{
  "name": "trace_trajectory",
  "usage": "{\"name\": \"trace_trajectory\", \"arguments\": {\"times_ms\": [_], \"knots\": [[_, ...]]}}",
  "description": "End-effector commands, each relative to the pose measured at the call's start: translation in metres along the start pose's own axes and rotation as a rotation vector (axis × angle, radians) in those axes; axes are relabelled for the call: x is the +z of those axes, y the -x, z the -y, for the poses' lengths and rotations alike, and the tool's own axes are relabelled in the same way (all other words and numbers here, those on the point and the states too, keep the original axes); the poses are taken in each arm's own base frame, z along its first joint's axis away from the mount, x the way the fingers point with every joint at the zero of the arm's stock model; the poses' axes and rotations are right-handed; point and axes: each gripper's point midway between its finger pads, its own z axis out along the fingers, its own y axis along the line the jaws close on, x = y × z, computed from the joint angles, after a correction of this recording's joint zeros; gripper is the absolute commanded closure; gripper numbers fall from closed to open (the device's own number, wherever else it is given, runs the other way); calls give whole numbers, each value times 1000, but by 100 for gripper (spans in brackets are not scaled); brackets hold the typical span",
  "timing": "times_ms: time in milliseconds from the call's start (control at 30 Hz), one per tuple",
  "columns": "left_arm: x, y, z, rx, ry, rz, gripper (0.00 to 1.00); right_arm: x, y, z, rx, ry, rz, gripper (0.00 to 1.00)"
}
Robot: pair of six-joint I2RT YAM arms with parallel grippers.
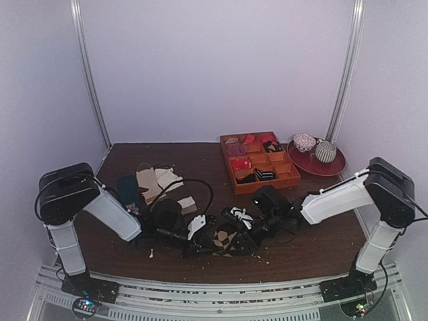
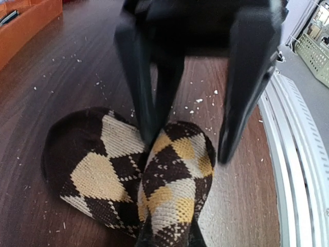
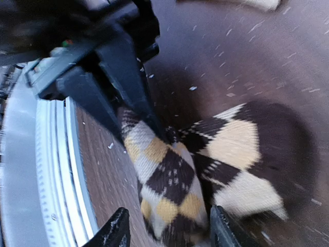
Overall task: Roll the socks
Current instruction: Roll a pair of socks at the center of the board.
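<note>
Knit argyle socks (image 3: 169, 175), soft, light: left hand (image 3: 157, 135) pinching roll's 12 o'clock end; right hand (image 3: 169, 224) straddling mid-roll, spread, likeliest hold.

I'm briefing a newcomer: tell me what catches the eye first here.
The brown, cream and black argyle socks lie partly folded at the near edge of the table, the left gripper shut on the fold and the right gripper open astride it. At the far right sit an orange divided tray and a red plate.
</note>
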Motion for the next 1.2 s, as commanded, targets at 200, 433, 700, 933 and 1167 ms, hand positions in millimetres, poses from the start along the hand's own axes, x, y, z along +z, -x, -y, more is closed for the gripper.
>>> {"name": "trace_trajectory", "arguments": {"times_ms": [200,433,700,933,1167], "knots": [[-12,-99,14,-416,-62,-432,100,-48,20,-20,-614,-405,260,36],[-9,-102,12,-460,-73,-460,100,-17,8,-24,-729,-451,171,31],[-8,-103,14,-459,-91,-460,100,-3,4,-10,-730,-509,146,32],[-6,-100,13,-449,-98,-444,100,11,-6,0,-708,-508,99,53],[-9,-46,-3,-303,-20,-293,47,27,-45,13,-554,-437,-16,78]]}}
